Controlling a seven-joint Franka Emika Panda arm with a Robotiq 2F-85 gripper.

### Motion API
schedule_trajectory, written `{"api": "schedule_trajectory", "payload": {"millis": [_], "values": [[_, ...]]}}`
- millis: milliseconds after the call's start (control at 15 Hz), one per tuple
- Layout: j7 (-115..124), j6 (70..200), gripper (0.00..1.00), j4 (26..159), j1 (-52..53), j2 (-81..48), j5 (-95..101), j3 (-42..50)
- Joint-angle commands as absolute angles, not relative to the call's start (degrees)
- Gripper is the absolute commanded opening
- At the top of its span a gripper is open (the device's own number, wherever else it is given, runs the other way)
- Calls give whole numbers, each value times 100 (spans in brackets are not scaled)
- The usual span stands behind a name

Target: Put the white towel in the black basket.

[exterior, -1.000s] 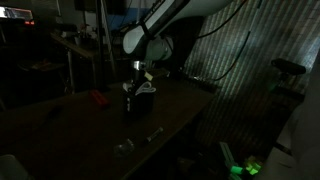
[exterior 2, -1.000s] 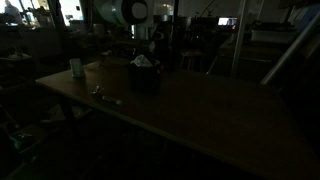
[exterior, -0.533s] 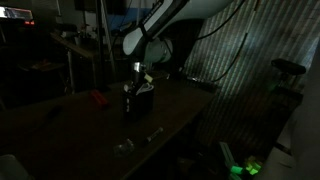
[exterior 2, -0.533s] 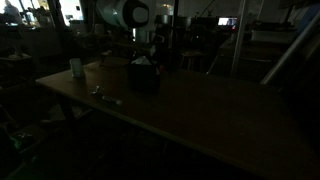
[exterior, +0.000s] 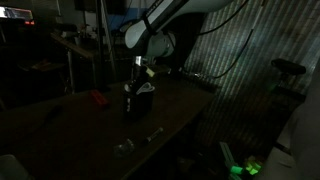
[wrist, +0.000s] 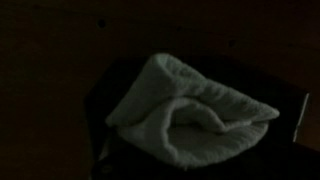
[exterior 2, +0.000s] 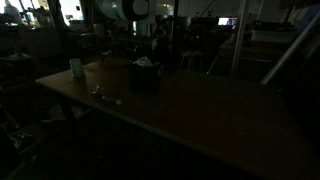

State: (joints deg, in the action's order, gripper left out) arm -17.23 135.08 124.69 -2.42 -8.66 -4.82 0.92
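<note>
The scene is very dark. The white towel point(wrist: 190, 120) lies crumpled in the black basket point(wrist: 100, 115), filling most of the wrist view. In both exterior views the basket point(exterior: 140, 102) point(exterior 2: 143, 80) stands on the table with the towel point(exterior: 147, 90) point(exterior 2: 143, 62) showing at its top. My gripper point(exterior: 141, 70) hangs just above the basket, apart from the towel. Its fingers do not show in the wrist view, and it is too dark to tell whether they are open.
A red object point(exterior: 97, 98) lies on the table beside the basket. A small pale item point(exterior: 153, 132) and a clear piece point(exterior: 124, 148) lie near the table edge. A white cup point(exterior 2: 76, 67) and a small object point(exterior 2: 105, 96) sit nearby.
The arm has risen a little above the basket. The towel has shifted a little lower in the basket, which has stayed in place.
</note>
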Motion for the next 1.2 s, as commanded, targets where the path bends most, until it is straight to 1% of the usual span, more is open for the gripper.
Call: {"api": "schedule_trajectory", "payload": {"millis": [0,400,1133], "values": [[-1614,13429,0,12616,-251,-333,-261,104],[-1441,13391,0,12904,-252,336,0,166],[-997,13331,0,13945,-243,1398,38,254]]}}
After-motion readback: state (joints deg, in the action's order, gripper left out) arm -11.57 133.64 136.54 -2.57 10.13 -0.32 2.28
